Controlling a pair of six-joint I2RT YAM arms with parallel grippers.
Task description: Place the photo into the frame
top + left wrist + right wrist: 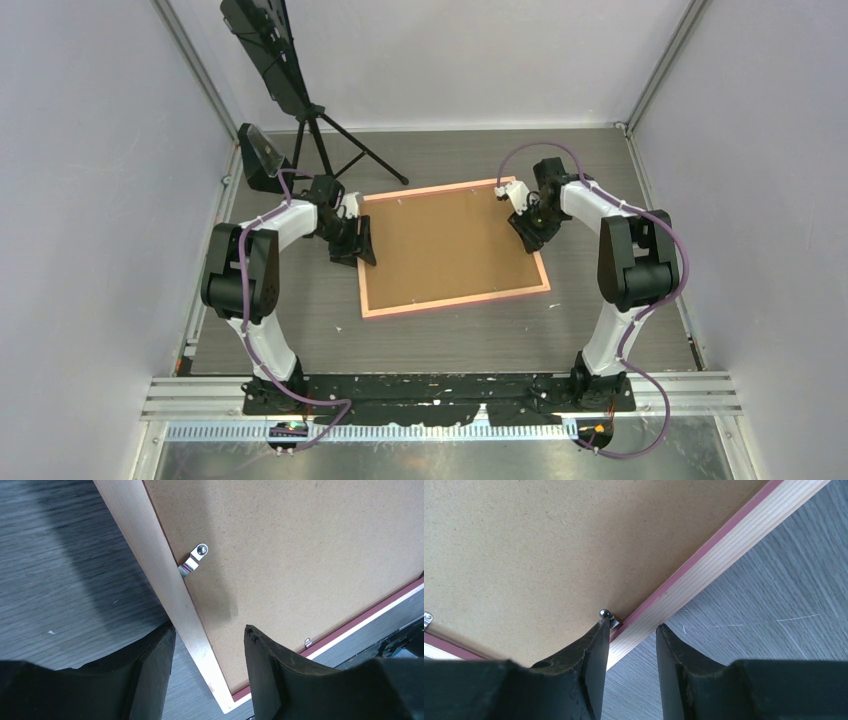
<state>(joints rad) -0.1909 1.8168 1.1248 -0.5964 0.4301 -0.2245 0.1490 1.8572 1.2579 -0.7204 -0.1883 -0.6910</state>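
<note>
Backing board [450, 245] filled the frame [455, 300], which lay face down on the table [300, 340]; the photo was out of sight, perhaps beneath it. The left gripper [210, 630] stood unclenched astride the left rail, probably to steady it. The right gripper [631, 625] straddled the right rail at a metal clip [606, 615]; whether it pinched anything, I couldn't tell. No writing showed.

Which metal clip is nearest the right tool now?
The clip at the frame's rail, right at the right tool's fingertip; the other clip sits far off at the view's left edge.
</note>
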